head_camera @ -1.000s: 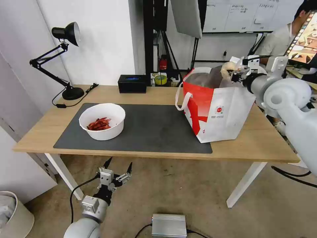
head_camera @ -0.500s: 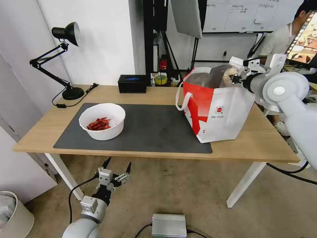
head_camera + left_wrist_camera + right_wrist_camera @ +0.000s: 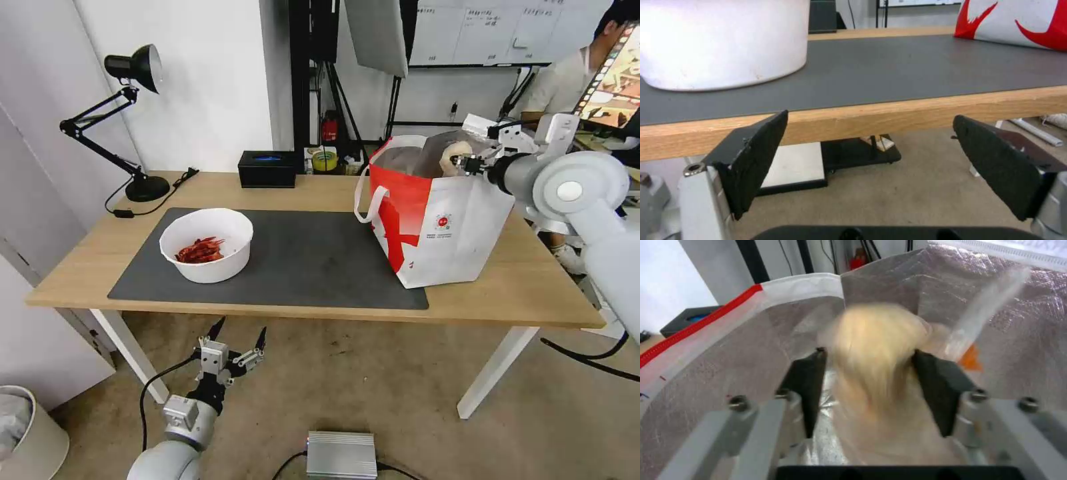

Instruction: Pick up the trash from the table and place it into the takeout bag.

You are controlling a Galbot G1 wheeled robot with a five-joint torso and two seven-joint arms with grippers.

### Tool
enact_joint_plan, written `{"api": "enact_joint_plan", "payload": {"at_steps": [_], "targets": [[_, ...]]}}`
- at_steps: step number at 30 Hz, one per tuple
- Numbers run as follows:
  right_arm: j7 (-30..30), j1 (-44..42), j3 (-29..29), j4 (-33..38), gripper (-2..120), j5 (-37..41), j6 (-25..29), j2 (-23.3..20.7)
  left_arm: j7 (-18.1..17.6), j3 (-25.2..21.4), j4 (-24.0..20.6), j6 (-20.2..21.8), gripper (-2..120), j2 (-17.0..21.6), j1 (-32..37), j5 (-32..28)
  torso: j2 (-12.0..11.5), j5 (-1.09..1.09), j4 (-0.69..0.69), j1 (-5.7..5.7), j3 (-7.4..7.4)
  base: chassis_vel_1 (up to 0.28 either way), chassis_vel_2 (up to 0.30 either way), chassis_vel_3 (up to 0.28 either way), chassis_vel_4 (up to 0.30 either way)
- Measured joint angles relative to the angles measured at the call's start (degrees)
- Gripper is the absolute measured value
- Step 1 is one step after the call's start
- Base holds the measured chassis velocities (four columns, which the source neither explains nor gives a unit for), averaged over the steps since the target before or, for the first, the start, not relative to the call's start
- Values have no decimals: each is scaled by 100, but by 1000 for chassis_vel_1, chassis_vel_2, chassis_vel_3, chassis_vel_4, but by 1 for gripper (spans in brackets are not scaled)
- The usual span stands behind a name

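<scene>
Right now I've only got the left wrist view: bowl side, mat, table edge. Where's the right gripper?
Observer: The right gripper is over the open top of the takeout bag.
Operator: Holding anything?
Observer: A pale crumpled wad is at its tip, above the foil lining; whether it is gripped or dropping, I cannot tell.
Operator: What's inside the bowl?
Observer: Red scraps lie in the white bowl.

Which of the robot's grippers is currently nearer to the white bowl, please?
The left. The left gripper is open just in front of the table's front edge, near the white bowl. The right gripper is across the table, over the takeout bag.
</scene>
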Motion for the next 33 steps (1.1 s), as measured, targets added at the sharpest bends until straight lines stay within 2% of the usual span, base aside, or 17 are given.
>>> {"api": "enact_joint_plan", "payload": {"at_steps": [1, 3, 4, 5, 7, 9, 10, 13, 22, 25, 26, 28, 29, 31, 32, 33], "targets": [[-1, -7, 7, 11, 61, -2, 1, -7, 0, -4, -7, 0, 100, -2, 9, 3, 0, 0, 0, 0, 0, 0, 0, 0, 0], [-3, -11, 11, 22, 64, -3, 2, -13, 0, -8, -10, 0, 100, -2, 15, 5, 0, 0, 0, 0, 0, 0, 0, 0, 0], [-8, -13, 13, 39, 71, -1, 3, -26, 0, -17, -17, -1, 100, -1, 21, 6, 0, 0, 0, 0, 0, 0, 0, 0, 0], [-8, -13, 13, 39, 71, -1, 3, -26, 0, -17, -17, -1, 100, -1, 21, 6, 0, 0, 0, 0, 0, 0, 0, 0, 0], [-20, -13, 17, 73, 82, 6, 5, -47, 0, -30, -33, -2, 100, 2, 23, 7, 0, 0, 0, 0, 0, 0, 0, 0, 0], [-23, -13, 19, 82, 86, 8, 5, -52, 0, -30, -37, -2, 100, 2, 22, 7, 0, 0, 0, 0, 0, 0, 0, 0, 0], [-30, -15, 23, 95, 92, 14, 6, -60, 0, -30, -45, -3, 100, 0, 22, 7, 0, 0, 0, 0, 0, 0, 0, 0, 0], [-76, -25, 45, 123, 99, 28, 7, -69, 0, -26, -49, -3, 100, -6, 23, 8, 0, 0, 0, 0, 0, 0, 0, 0, 0], [-445, -198, 257, 450, 100, -5, 142, -195, -1, -15, -72, -5, 100, -11, 27, 15, 0, 0, 0, 0, 0, 0, 0, 0, 0], [-1101, -653, 475, 864, 100, -367, 755, -401, -2, 17, -83, -7, 100, -53, 47, 61, 0, 0, 0, 0, 0, 0, 0, 0, 0], [-1101, -653, 475, 864, 100, -367, 755, -401, -2, 17, -83, -7, 100, -53, 47, 61, 0, 0, 0, 0, 0, 0, 0, 0, 0], [-1696, -1145, 621, 1198, 100, -760, 1368, -477, -1, -2, -104, -10, 100, -55, 62, 63, 1, -1, 0, 0, -1, 0, 0, 0, 0], [-1696, -1145, 621, 1198, 100, -760, 1368, -477, -1, -2, -104, -10, 100, -55, 62, 63, 1, -1, 0, 0, -1, 0, 0, 0, 0], [-2045, -1860, 692, 1602, 100, -1363, 2209, -485, -2, -42, -125, -15, 100, -57, 84, 63, 1, -1, 0, 0, -1, 0, 0, 0, 0], [-2045, -1860, 692, 1602, 100, -1363, 2209, -485, -2, -42, -125, -15, 100, -57, 84, 63, 1, -1, 0, 0, -1, 0, 0, 0, 0], [-2175, -2346, 709, 1792, 100, -1724, 2685, -409, -2, -56, -128, -20, 100, -60, 95, 63, 0, -1, 0, -1, -1, 0, 0, 0, 0]]}}
